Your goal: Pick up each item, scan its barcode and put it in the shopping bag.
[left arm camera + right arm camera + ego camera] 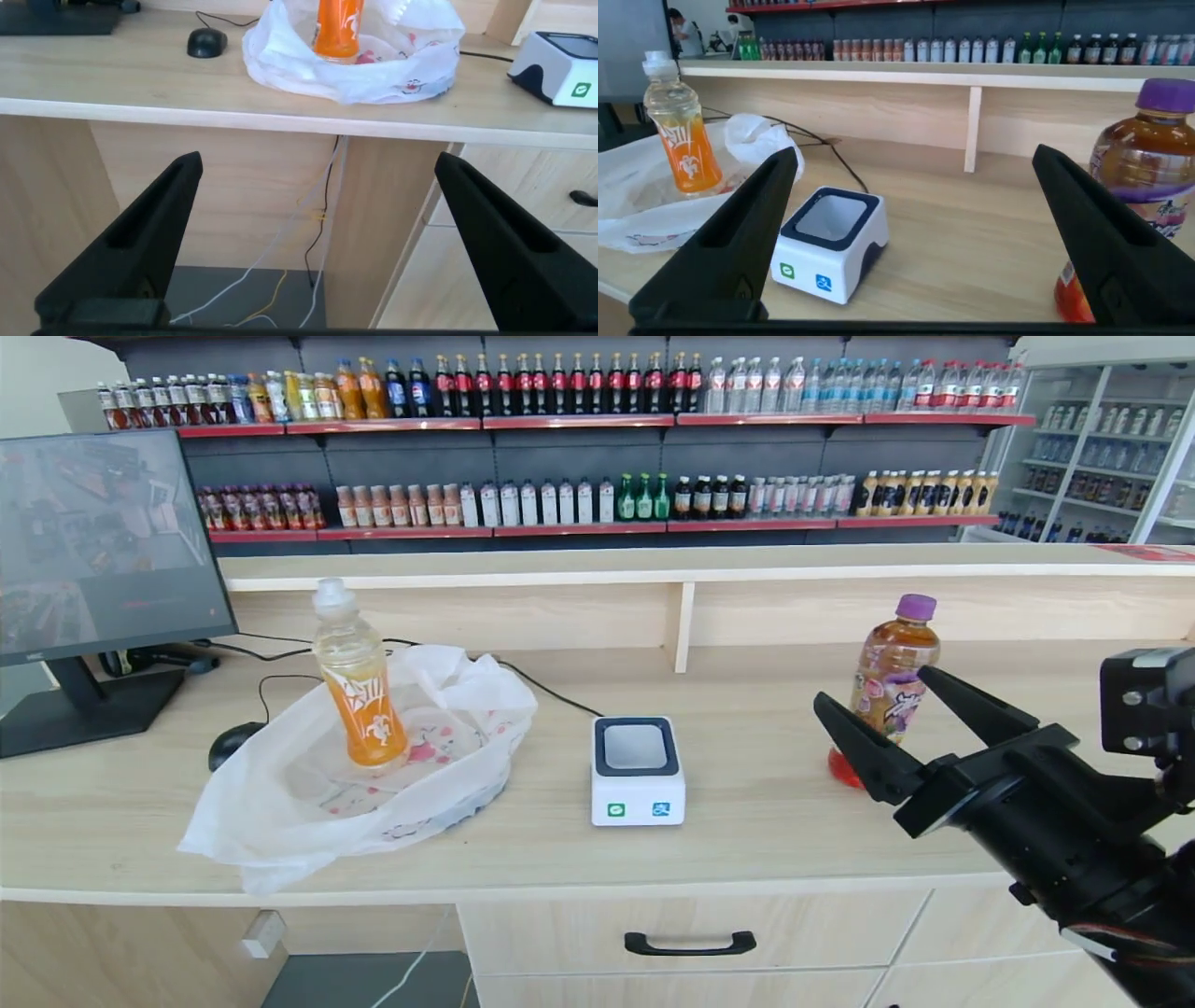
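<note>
Right of the scanner point(638, 770), the wide-spread right end effector point(868, 688), seemingly off-centre, could knock the purple-capped bottle point(898, 653) over.

A pale wooden counter point(747, 821) spans the foreground. Its raised back ledge point(653, 565) rests on an upright divider point(684, 625) near the centre. At six o'clock a drawer point(560, 924) carries a black handle point(689, 945). A dark monitor point(103, 541) stands at nine o'clock. Along twelve o'clock a dark wall holds red-edged shelves point(579, 422) lined with bottles, and a glass-fronted cooler point(1092, 448) stands at two o'clock. Grey floor point(327, 982) shows beneath the counter.
</note>
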{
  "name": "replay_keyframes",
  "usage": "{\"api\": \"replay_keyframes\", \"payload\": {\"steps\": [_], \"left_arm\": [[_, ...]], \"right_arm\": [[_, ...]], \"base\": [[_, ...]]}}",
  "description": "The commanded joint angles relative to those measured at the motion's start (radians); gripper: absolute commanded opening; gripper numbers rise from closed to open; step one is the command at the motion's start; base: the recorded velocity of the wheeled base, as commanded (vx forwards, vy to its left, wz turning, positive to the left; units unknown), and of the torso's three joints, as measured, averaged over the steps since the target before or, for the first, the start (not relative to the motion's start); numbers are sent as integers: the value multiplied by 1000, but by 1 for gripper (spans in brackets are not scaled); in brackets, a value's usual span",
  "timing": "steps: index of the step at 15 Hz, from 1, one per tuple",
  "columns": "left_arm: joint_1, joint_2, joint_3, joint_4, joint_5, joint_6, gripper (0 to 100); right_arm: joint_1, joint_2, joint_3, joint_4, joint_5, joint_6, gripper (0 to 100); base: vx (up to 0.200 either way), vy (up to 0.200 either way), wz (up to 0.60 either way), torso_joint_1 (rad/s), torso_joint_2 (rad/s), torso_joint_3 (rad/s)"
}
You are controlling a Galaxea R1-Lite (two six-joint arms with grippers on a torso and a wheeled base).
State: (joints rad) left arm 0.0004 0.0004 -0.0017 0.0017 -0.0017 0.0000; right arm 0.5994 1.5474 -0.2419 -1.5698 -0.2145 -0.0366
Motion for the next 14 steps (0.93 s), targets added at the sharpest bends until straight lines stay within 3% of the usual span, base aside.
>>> {"api": "replay_keyframes", "payload": {"steps": [1,6,14], "left_arm": [[1,0,0,0,0,0,100],[0,0,0,0,0,0,100],[0,0,0,0,0,0,100]], "right_arm": [[0,-9,-8,-1,0,0,100],[0,-30,29,-1,-2,0,100],[-4,22,56,-1,-2,38,100]], "base": [[0,-200,0,2,-2,2],[0,-200,0,0,0,1],[0,0,0,0,0,0]]}}
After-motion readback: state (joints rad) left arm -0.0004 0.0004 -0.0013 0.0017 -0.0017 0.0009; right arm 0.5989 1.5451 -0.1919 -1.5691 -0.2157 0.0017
